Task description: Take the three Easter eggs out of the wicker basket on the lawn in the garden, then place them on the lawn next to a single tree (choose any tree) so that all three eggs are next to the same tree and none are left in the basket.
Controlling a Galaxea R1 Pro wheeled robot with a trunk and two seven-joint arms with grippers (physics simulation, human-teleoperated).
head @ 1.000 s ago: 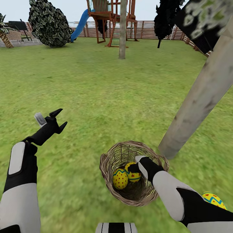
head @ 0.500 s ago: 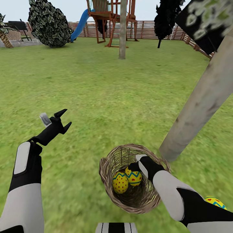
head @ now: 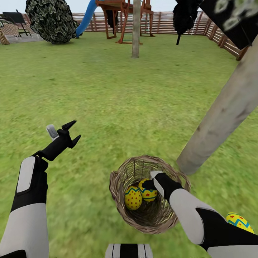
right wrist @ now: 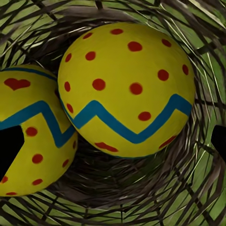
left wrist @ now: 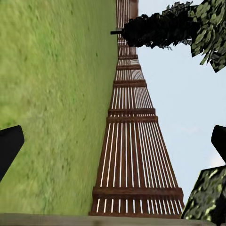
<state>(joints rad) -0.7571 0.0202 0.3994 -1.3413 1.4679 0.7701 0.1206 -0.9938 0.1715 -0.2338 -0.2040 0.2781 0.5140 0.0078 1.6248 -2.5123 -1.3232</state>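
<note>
The wicker basket (head: 122, 200) sits on the lawn (head: 118, 107) beside the base of a leaning pale tree trunk (head: 222, 111). Two Easter eggs lie inside it, one (head: 133, 197) beside the other (head: 147, 193). My right gripper (head: 149, 185) reaches into the basket, open, right over the eggs. In the right wrist view one egg (right wrist: 127, 89) looms between the wide-apart fingertips (right wrist: 8, 148), and a second egg (right wrist: 28, 136) lies beside it. A third egg (head: 239, 221) rests on the grass near the trunk, partly behind my right arm. My left gripper (head: 72, 132) hovers open over bare grass.
Another straight trunk (head: 135, 28) stands far ahead in front of a wooden play tower with a blue slide (head: 84, 21). A dark leafy bush (head: 52, 21) is at the far left, and a slatted fence (left wrist: 127, 150) runs along the back and the right side.
The head view has tipped slightly downward, so the background sits higher. My left gripper has drifted a little to the right. The right gripper stays inside the basket over the eggs.
</note>
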